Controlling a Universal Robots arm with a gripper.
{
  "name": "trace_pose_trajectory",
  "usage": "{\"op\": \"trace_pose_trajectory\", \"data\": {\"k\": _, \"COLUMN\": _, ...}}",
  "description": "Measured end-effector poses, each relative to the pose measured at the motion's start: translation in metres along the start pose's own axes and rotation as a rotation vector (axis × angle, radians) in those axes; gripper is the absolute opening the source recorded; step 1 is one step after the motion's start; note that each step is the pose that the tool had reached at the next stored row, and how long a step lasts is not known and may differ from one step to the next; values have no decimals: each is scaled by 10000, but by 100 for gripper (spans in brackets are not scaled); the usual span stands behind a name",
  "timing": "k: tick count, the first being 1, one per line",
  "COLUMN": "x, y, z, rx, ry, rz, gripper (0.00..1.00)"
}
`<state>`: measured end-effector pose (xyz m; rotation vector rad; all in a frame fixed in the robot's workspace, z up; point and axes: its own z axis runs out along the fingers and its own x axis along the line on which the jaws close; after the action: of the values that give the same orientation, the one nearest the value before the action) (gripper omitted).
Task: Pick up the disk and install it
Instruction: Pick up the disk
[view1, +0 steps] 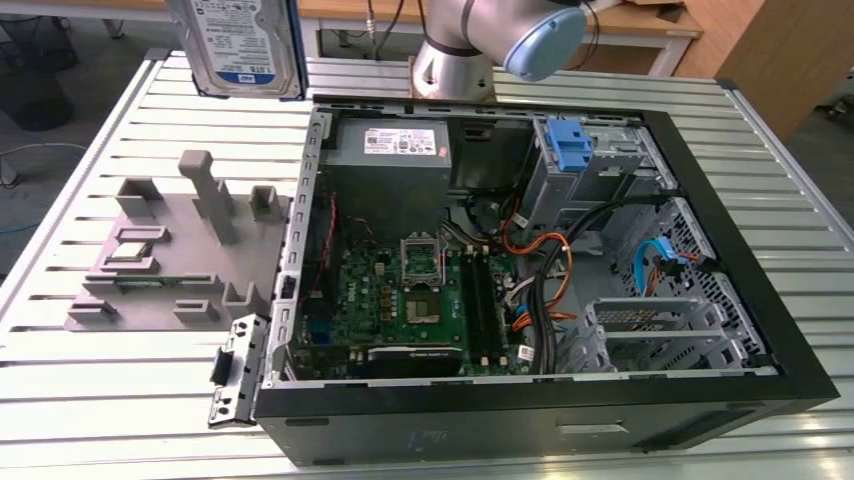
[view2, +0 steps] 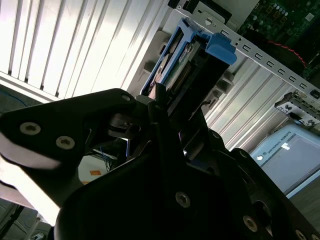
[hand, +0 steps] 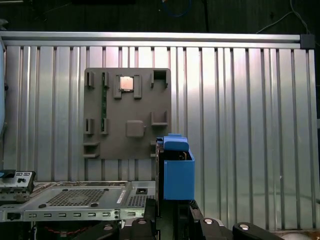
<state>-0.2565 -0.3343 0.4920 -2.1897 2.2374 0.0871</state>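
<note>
Disk (view1: 240, 45) held aloft over slatted table (view1: 120, 400), near far edge on exterior view's left, outside open computer case (view1: 761, 290). Gripper (view2: 175, 102) closed tight on one end of disk, blue carrier pointing away, in both wrist views. Bare slats only partly around disk. Grey fixture plate (view1: 147, 270) lies just beside case's side wall. Inside case: one blue bracket (view1: 571, 145) in drive cage, one power supply (view1: 400, 145), cables (view1: 561, 260) crossing beside cage. One disk, one plate, one case.
</note>
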Motion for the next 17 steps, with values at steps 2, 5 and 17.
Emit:
{"op": "trace_pose_trajectory", "data": {"k": 2, "x": 0, "y": -10, "z": 0, "rx": 0, "ry": 0, "rz": -1, "gripper": 35}}
{"op": "trace_pose_trajectory", "data": {"k": 5, "x": -1, "y": -28, "z": -1, "rx": 0, "ry": -1, "rz": 0, "gripper": 35}}
{"op": "trace_pose_trajectory", "data": {"k": 17, "x": -3, "y": -129, "z": -4, "rx": 0, "ry": 0, "rz": 0, "gripper": 35}}
